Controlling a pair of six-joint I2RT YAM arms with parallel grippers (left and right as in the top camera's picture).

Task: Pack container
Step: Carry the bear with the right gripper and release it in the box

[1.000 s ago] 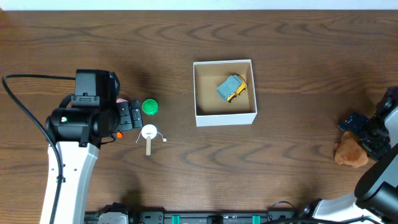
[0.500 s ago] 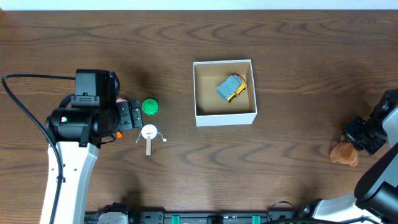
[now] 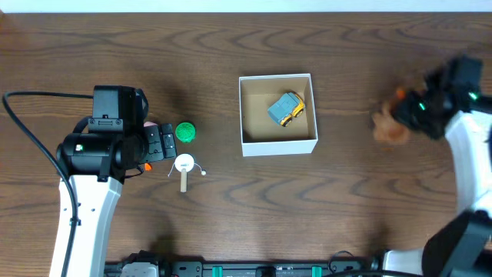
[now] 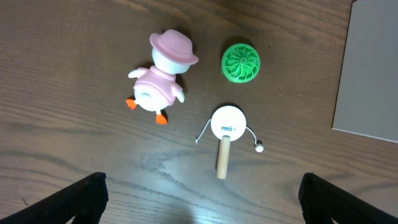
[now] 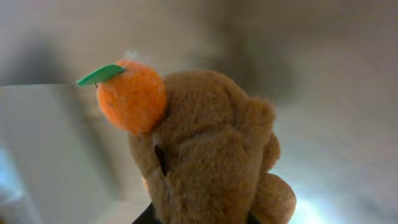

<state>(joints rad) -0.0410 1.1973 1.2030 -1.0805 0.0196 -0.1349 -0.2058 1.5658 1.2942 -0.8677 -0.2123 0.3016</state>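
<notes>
The container [image 3: 278, 146], a white-walled square box with a brown inside, stands mid-table and holds a blue and yellow toy truck [image 3: 286, 108]. Right of it, my right gripper [image 3: 415, 109] hangs blurred above the table, shut on a brown plush bear [image 3: 389, 126]. The right wrist view is filled by that bear [image 5: 211, 162], which carries an orange fruit [image 5: 132, 94] on its head. My left gripper [image 3: 159, 143] stands open over the table's left side, with nothing between its fingers [image 4: 84, 196].
Beneath the left gripper lie a pink duck toy [image 4: 163, 81], a green ridged disc [image 4: 240, 62] and a small white drum on a wooden stick [image 4: 225, 134]. The container's outer wall [image 4: 373, 68] shows at that view's right edge.
My right gripper shut on the plush bear at the table's right edge, lifted it and swung it up and left toward the container. The left arm has not moved.
</notes>
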